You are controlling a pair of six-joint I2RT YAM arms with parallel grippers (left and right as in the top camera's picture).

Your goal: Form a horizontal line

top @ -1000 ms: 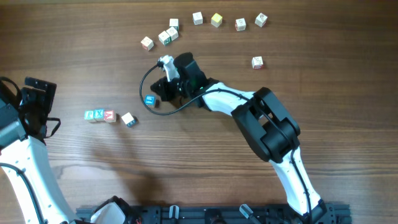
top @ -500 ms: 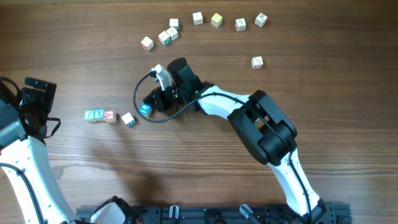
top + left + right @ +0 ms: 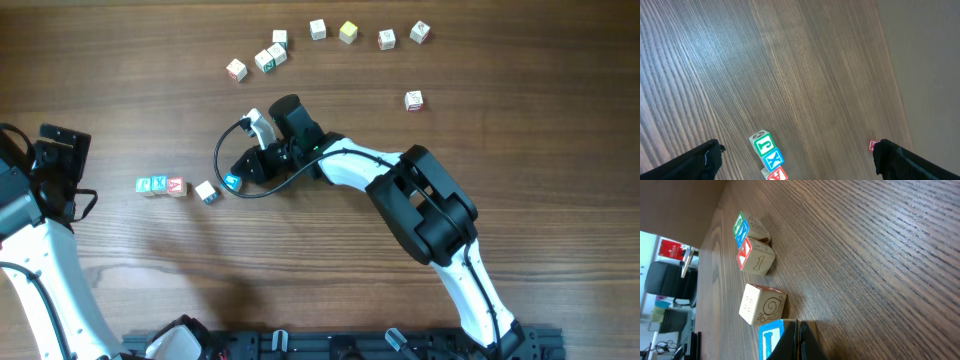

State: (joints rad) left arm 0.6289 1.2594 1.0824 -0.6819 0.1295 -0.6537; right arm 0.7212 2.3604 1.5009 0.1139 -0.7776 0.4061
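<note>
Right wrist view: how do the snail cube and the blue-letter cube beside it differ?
The snail cube shows uncoloured engraved faces; the blue-letter cube shows a blue-printed face. The snail cube stands free nearer the row; the blue-letter cube sits against the right end effector. Both are small pale wooden cubes.

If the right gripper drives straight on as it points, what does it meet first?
Likely the loose snail cube, just ahead of the blue-letter cube against the right gripper; the row lies beyond. Gap hard to judge.
</note>
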